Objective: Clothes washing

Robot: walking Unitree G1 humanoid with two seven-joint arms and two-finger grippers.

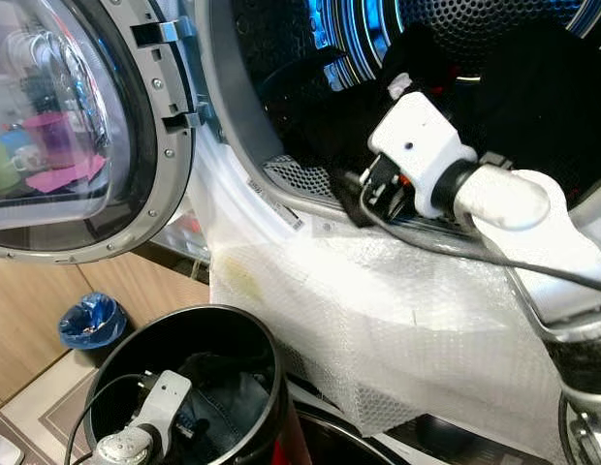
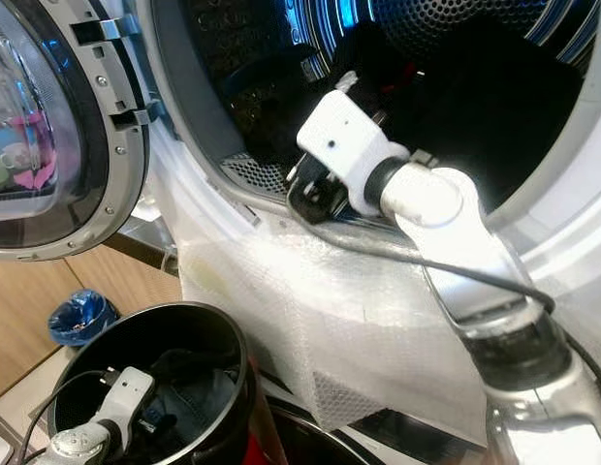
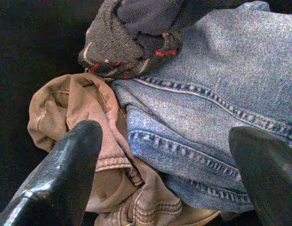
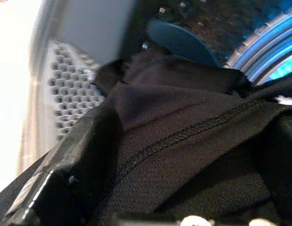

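Note:
The washing machine's drum (image 1: 281, 68) stands open, with black clothes (image 1: 533, 107) piled inside. My right gripper (image 1: 363, 194) reaches over the drum's lip; in the right wrist view it (image 4: 193, 160) is open, with a black stitched garment (image 4: 183, 108) lying across and between its fingers. A flap of that cloth hangs over the lip. My left gripper (image 3: 165, 165) is down inside a black bucket (image 1: 271, 387) and stands open just above blue jeans (image 3: 207, 94). A tan garment (image 3: 80, 108) and a dark knit piece (image 3: 122, 37) lie beside the jeans.
The round glass door (image 1: 78, 126) is swung open to the left. Bubble wrap (image 1: 378, 320) hangs down the machine's front below the opening. A small bin with a blue bag (image 1: 92, 325) sits on the floor to the left of the bucket.

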